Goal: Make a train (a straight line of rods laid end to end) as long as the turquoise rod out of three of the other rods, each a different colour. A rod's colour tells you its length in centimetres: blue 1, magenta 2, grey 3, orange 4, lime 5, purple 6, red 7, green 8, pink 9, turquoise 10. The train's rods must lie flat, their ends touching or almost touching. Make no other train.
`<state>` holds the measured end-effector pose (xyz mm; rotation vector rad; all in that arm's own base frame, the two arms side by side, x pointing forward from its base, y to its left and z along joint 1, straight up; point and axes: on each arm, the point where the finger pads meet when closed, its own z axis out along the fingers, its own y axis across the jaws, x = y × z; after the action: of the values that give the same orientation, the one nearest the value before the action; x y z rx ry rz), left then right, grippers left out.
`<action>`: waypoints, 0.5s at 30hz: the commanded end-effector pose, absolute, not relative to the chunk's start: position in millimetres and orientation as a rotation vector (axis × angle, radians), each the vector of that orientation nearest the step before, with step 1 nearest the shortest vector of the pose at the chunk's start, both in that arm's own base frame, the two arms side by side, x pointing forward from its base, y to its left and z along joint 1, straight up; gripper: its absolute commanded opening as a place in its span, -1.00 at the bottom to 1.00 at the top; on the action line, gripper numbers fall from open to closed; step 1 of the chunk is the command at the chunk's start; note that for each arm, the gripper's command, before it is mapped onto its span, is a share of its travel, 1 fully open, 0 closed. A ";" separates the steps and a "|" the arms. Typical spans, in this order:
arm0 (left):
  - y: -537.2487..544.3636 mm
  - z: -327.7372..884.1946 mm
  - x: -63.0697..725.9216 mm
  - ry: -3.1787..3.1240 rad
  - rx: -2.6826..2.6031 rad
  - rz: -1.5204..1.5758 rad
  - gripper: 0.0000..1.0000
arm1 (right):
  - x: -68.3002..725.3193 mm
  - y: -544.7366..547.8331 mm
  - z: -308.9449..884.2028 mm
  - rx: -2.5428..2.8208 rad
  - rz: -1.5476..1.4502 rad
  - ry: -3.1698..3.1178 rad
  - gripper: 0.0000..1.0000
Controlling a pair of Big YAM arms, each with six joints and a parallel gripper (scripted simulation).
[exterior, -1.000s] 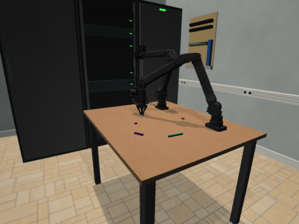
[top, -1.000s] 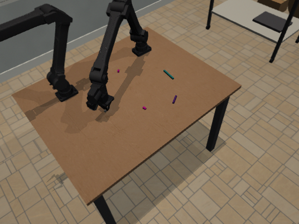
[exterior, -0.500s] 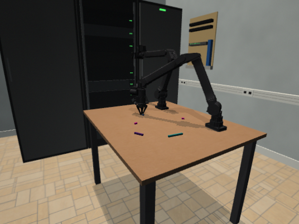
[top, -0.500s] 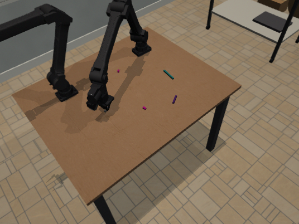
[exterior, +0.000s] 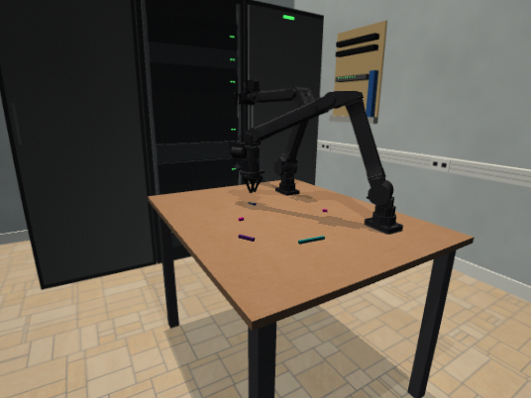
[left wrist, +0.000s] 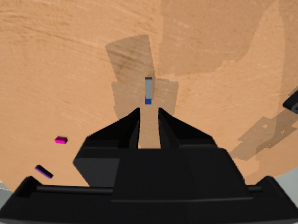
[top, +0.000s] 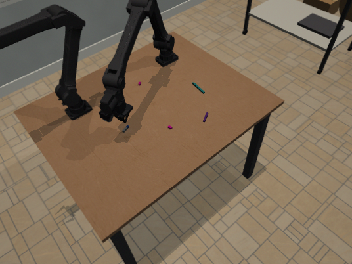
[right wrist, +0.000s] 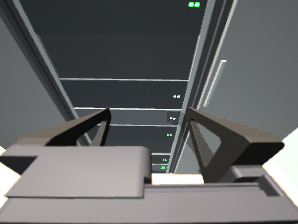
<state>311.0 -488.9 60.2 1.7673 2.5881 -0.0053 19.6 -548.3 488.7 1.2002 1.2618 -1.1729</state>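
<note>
Nearest the exterior camera is a corner of the counter [top: 157,164] [exterior: 297,277] [left wrist: 50,60]. The turquoise rod [top: 198,88] [exterior: 311,240] lies apart from the rest, with the purple rod [top: 205,117] [exterior: 247,238] [left wrist: 44,171] off to one side. The grey rod [top: 125,130] [exterior: 251,203] [left wrist: 148,88] lies end to end with the blue rod [top: 127,127] [exterior: 255,204] [left wrist: 148,101]; they seem to touch, though they are too small to be sure.

The left gripper [top: 125,120] [exterior: 253,190] [left wrist: 149,112] hangs above them, fingers slightly apart, holding nothing. The right gripper [exterior: 239,97] [right wrist: 148,111] is spread wide, well away.

Purple probably completes the train. Setting it down skewed could leave a bend; pressing too hard could shove blue sideways. A low fingertip could also split the pair.

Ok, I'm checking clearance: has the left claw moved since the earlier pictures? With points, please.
Yes, upward: in the exterior view, the left claw [top: 125,120] [exterior: 253,191] [left wrist: 149,112] is now higher above the table [top: 148,184] [exterior: 347,267] [left wrist: 60,60].
</note>
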 end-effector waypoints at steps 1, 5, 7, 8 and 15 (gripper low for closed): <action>-505.2 99.3 324.7 2.548 1.737 -0.037 -0.53 | 10.4 -544.8 500.5 1.194 -1.194 1.219 1.00; -504.7 118.2 324.4 2.544 1.734 -0.041 -0.53 | 10.4 -544.8 500.5 1.194 -1.194 1.219 1.00; -504.4 116.0 324.2 2.552 1.740 -0.034 -0.53 | 10.4 -544.8 500.5 1.194 -1.194 1.219 1.00; -504.3 116.3 324.1 2.554 1.741 -0.033 -0.53 | 10.4 -544.8 500.5 1.194 -1.194 1.219 1.00; -502.3 114.5 322.8 2.553 1.741 -0.033 1.00 | 10.4 -544.8 500.5 1.194 -1.194 1.219 1.00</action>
<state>311.5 -489.7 91.6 1.7726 2.5959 0.0010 19.6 -548.3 488.7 1.2002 1.2618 -1.1729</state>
